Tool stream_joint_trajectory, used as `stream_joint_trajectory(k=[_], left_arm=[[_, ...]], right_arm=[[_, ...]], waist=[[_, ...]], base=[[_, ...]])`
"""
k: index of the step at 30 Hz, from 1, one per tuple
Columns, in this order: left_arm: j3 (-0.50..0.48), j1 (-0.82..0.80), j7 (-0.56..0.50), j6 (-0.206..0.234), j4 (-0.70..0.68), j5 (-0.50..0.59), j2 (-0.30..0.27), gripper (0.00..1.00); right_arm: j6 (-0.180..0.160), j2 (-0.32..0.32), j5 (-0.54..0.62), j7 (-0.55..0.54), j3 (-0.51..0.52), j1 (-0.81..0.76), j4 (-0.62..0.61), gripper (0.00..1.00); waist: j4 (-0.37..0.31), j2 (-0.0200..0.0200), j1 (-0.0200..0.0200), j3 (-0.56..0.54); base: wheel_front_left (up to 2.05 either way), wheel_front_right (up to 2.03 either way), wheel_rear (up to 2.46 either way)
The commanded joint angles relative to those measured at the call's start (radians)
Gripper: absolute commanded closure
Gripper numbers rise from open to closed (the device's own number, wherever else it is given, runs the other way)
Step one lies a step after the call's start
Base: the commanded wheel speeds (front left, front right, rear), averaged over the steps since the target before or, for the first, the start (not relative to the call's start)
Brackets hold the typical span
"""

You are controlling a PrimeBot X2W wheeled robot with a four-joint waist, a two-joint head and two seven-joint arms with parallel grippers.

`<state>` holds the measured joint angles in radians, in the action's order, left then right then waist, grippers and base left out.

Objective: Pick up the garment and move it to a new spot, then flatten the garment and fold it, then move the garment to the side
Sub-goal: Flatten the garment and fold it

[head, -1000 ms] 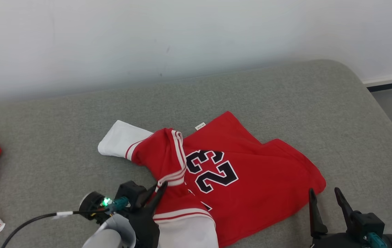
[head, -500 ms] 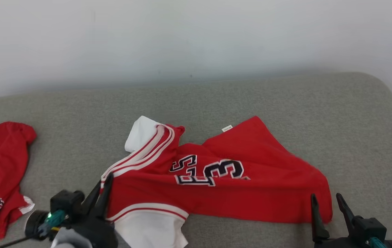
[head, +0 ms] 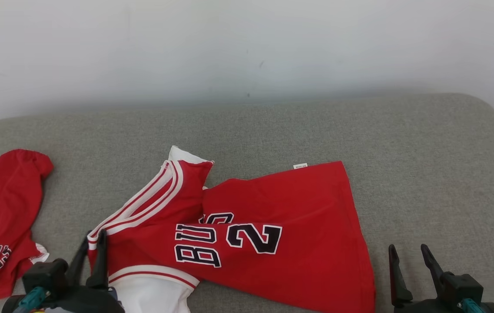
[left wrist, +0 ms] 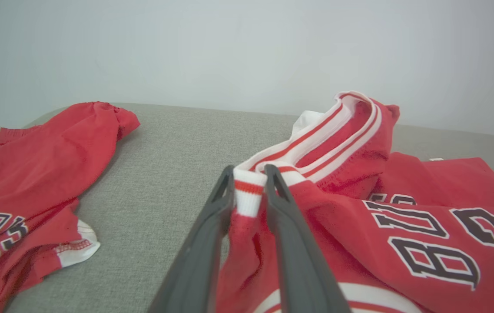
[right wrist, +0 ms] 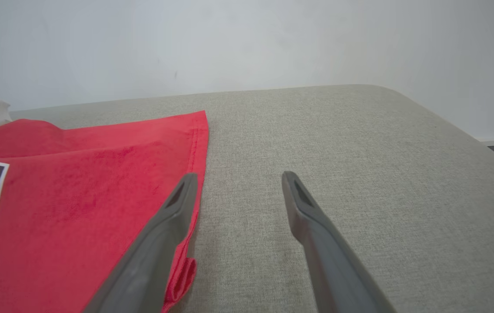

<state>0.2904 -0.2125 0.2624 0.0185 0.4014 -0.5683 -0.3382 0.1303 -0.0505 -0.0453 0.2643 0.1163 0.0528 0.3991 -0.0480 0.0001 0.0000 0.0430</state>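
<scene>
We are pinching the red jersey's (head: pixel 273 208) striped trim in our left end effector (left wrist: pixel 250 174). Our right end effector (head: pixel 407 250) is hovering spread wide beside the hem. The jersey is lying rumpled on the grey tabletop (head: pixel 403 139), so we are judging flattening, folding and moving aside as not yet done.

"BU", seemingly "2", on jersey (head: pixel 307 204)

My left gripper (left wrist: pixel 249 173) and right gripper (right wrist: pixel 239 175) have smooth, matt, dark grey fingers that look like plastic. The garment (head: pixel 307 208) is soft red cloth with a dull, faintly napped finish. Its trim (left wrist: pixel 316 132) is ribbed white-and-red knit, and its numerals (head: pixel 253 238) are flat and matt. The cushion (head: pixel 403 143) is coarse grey woven fabric. The wall (head: pixel 229 43) looks smooth, matt and pale.
</scene>
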Motion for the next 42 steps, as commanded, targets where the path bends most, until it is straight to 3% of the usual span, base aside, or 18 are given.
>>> stream_joint_trajectory(k=[1,10,17,25,35,36,37,38,39,42], left_arm=[[-0.022,0.012,0.002,-0.008,0.003,0.016,0.000,0.00],[-0.190,0.108,0.002,-0.022,-0.124,0.156,0.084,0.00],[-0.316,0.228,0.002,-0.050,-0.240,0.274,0.197,0.00],[-0.369,0.278,0.002,-0.089,-0.237,0.359,0.258,0.00],[-0.382,0.251,0.002,-0.123,-0.213,0.387,0.285,0.00],[-0.382,0.249,0.002,-0.123,-0.210,0.390,0.286,0.00],[-0.381,0.249,0.002,-0.125,-0.207,0.391,0.287,0.00],[-0.382,0.249,0.002,-0.128,-0.203,0.390,0.287,0.00],[-0.382,0.253,0.002,-0.129,-0.207,0.390,0.288,0.00],[-0.378,0.271,0.002,-0.130,-0.218,0.381,0.288,0.00]], right_arm=[[0.001,0.001,0.005,0.001,0.005,-0.006,0.001,0.00],[0.001,0.001,0.002,0.001,0.007,-0.017,0.023,0.00],[0.001,0.001,0.009,0.001,-0.025,0.007,0.093,0.00],[0.001,-0.013,0.025,0.001,-0.054,0.079,0.215,0.00],[0.001,-0.053,-0.005,-0.016,-0.117,0.238,0.479,0.00],[0.001,-0.054,-0.013,-0.016,-0.126,0.250,0.501,0.10],[0.001,-0.058,-0.017,-0.017,-0.134,0.261,0.521,0.55],[0.001,-0.062,-0.021,-0.024,-0.143,0.271,0.544,0.85],[0.001,-0.064,-0.030,-0.031,-0.148,0.280,0.566,1.00],[0.001,-0.079,-0.038,-0.017,-0.163,0.310,0.589,1.00]], waist=[[0.000,-0.0001,0.0000,-0.004],[0.013,-0.0001,0.0000,-0.025],[0.040,-0.0001,0.0000,-0.030],[0.064,-0.0001,0.0000,-0.025],[0.092,-0.0001,0.0000,-0.012],[0.094,-0.0001,0.0000,-0.012],[0.095,-0.0001,0.0000,-0.011],[0.096,-0.0001,0.0000,-0.012],[0.097,-0.0001,0.0000,-0.013],[0.096,-0.0001,0.0000,-0.014]], base=[[0.00,0.00,0.00],[0.00,0.00,0.00],[0.00,0.00,0.00],[0.00,0.00,0.00],[0.00,0.00,0.00],[0.00,0.00,0.00],[0.00,0.00,0.00],[0.00,0.00,0.00],[0.00,0.00,0.00],[0.00,0.00,0.00]])
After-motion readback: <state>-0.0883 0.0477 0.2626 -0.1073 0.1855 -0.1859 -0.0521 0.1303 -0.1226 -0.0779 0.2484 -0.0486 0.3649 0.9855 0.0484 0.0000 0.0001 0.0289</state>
